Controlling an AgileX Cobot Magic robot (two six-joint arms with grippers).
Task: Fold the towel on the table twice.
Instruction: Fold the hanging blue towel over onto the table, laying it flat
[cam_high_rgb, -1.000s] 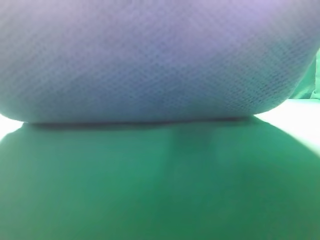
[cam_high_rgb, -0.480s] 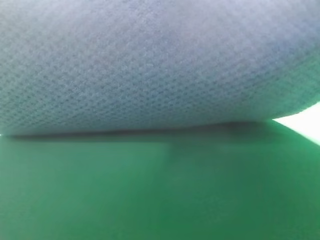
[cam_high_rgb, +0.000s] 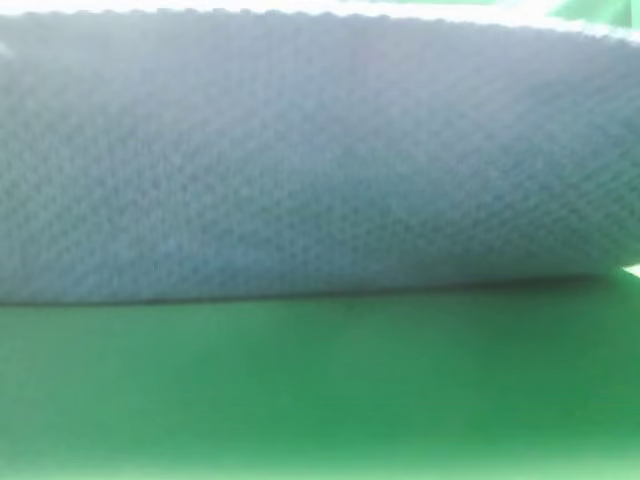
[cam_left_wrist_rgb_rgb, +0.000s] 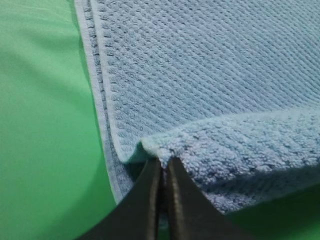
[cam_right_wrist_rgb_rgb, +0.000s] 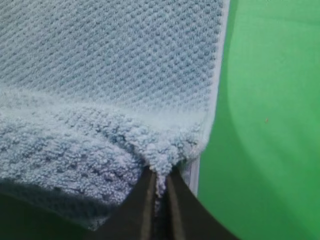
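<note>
Left gripper (cam_left_wrist_rgb_rgb: 163, 167): dark fingers pressed together, pinching a corner of the towel (cam_left_wrist_rgb_rgb: 210, 70). The pinched corner is lifted and folded back over the flat layer below it. Pale hem of the lower layer runs down the towel's left side, with bare green desk (cam_left_wrist_rgb_rgb: 45, 125) just beside it.

High view: towel (cam_high_rgb: 320, 160) fills the upper two thirds of the frame, very close to the lens and blurred, waffle weave just readable. Its lower edge runs nearly straight across; a thin pale edge shows along the top. Green desk (cam_high_rgb: 320, 390) lies below it. Neither gripper shows in this view.

Right gripper (cam_right_wrist_rgb_rgb: 159, 187): fingers closed on the towel (cam_right_wrist_rgb_rgb: 115, 65) corner, fluffy bunched cloth squeezed between the tips. That corner is also raised over the flat layer. Pale hem runs down the right side; desk (cam_right_wrist_rgb_rgb: 270, 125) sits right of it.
</note>
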